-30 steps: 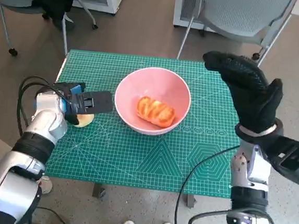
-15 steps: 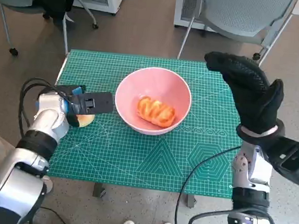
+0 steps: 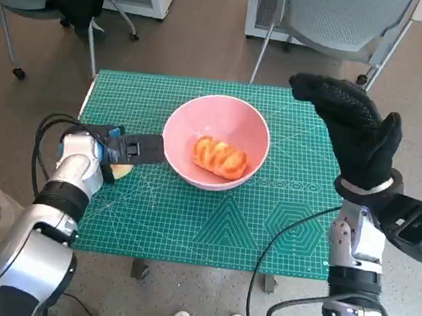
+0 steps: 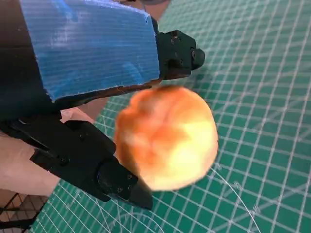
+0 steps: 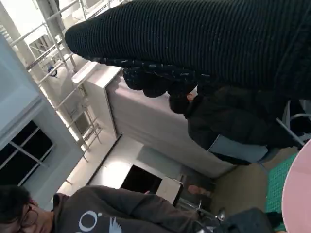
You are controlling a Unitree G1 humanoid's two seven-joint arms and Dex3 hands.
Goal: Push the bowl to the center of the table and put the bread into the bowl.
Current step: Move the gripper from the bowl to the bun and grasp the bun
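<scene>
A: Where's the bread [image 3: 219, 157]?

B: One glossy loaf lies in the smooth pink bowl [image 3: 250, 128], mid-frame on the tabletop [image 3: 190, 223], long axis slanting lower right.

A: And the hands?

B: The left hand [image 3: 127, 148], nearer, is beside the bowl's left rim, fingers around a round bun [image 4: 167, 137]. The right hand [image 3: 353, 133] hangs raised, fingers spread, empty.

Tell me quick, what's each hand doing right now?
Left hand: low over the mat beside the bowl, over a round bread roll; whether it grips it cannot be told.
Right hand: raised, open, holding nothing.
</scene>
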